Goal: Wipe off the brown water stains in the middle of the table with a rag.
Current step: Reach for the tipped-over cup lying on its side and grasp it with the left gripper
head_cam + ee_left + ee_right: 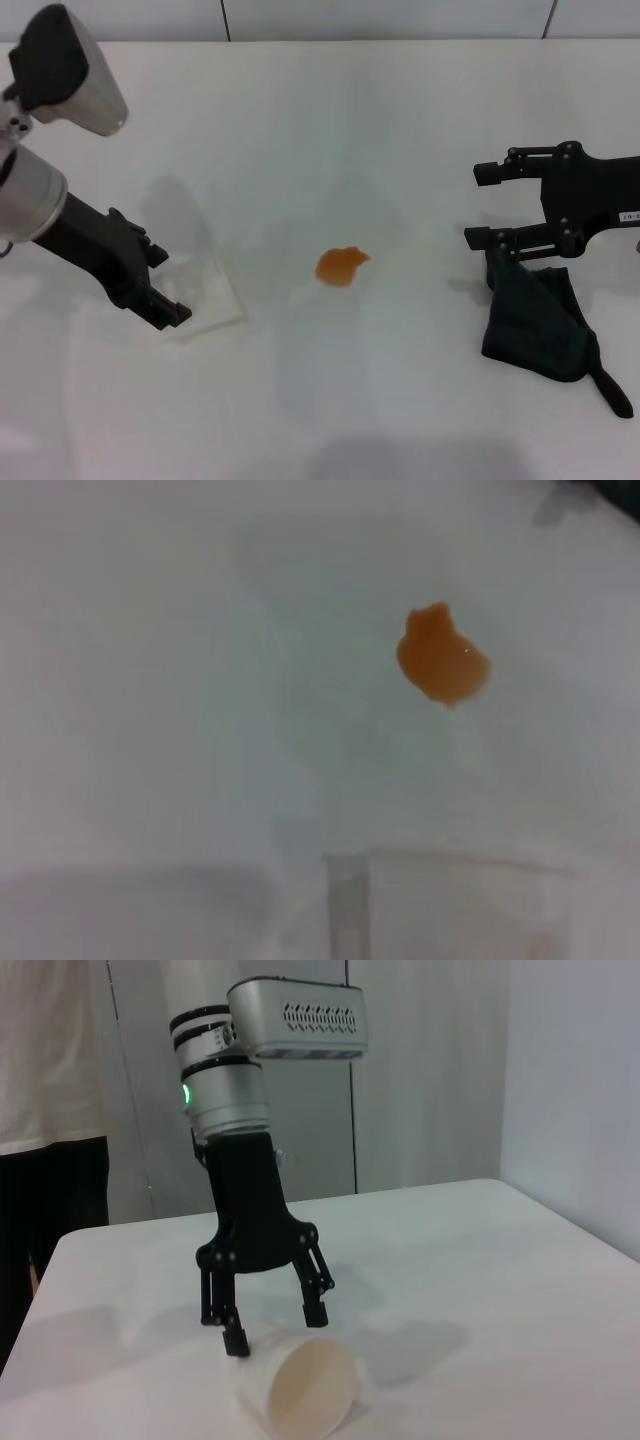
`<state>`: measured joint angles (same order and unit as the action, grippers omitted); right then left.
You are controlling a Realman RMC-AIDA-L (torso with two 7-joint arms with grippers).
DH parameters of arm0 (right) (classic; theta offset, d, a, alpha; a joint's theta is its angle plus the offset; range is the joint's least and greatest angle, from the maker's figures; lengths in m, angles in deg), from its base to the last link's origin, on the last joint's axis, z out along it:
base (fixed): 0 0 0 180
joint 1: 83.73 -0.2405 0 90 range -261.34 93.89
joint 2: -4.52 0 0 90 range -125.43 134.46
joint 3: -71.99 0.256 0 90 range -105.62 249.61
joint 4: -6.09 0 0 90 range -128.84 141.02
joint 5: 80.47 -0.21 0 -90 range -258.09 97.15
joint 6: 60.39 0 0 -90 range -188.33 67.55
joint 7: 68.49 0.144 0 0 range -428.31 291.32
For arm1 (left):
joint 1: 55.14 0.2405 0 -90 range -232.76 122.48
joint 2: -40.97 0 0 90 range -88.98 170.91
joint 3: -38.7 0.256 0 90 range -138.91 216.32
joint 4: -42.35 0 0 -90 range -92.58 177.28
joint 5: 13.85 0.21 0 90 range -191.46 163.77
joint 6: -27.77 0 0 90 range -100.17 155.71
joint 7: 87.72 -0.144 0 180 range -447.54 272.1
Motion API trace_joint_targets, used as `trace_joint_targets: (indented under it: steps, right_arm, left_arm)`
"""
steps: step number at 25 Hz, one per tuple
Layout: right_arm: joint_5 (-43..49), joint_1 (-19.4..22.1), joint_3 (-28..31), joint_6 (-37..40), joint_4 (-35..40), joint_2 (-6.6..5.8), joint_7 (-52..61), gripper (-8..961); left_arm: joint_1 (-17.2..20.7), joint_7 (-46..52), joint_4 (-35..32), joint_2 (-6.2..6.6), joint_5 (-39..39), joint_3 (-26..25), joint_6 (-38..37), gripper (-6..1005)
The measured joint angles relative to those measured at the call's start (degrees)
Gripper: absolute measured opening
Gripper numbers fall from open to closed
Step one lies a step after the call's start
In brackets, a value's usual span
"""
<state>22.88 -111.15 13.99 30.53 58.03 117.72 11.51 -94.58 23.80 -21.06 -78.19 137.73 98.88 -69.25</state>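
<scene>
The brown water stain (342,266) is a small orange-brown blot in the middle of the white table (330,120); it also shows in the left wrist view (443,660). The dark grey rag (535,320) lies crumpled at the right, its top edge below the lower finger of my right gripper (478,205), which is open wide and holds nothing. My left gripper (165,285) is open at the left, right next to a translucent white cup (205,290) lying on its side. The right wrist view shows that left gripper (277,1327) open just above the cup (300,1390).
The rag's thin tail (612,392) points toward the table's front right. The cup's edge shows in the left wrist view (450,910). A person in a white top (50,1080) stands beyond the table's left end.
</scene>
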Motion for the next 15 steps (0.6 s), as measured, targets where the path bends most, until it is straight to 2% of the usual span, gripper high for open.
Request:
trace_joint_targets:
  steps: [8,15]
  right_arm:
    - [0.0,-0.1,0.0,-0.5,0.0,0.34,0.0,782]
    - [0.3,-0.2,0.0,-0.7,0.0,0.39,0.0,782]
  left_arm:
    - [1.8,0.2,-0.2,-0.28,-2.6,6.1,4.1,805]
    - [2.2,0.0,-0.4,-0.28,-3.2,9.4,7.7,798]
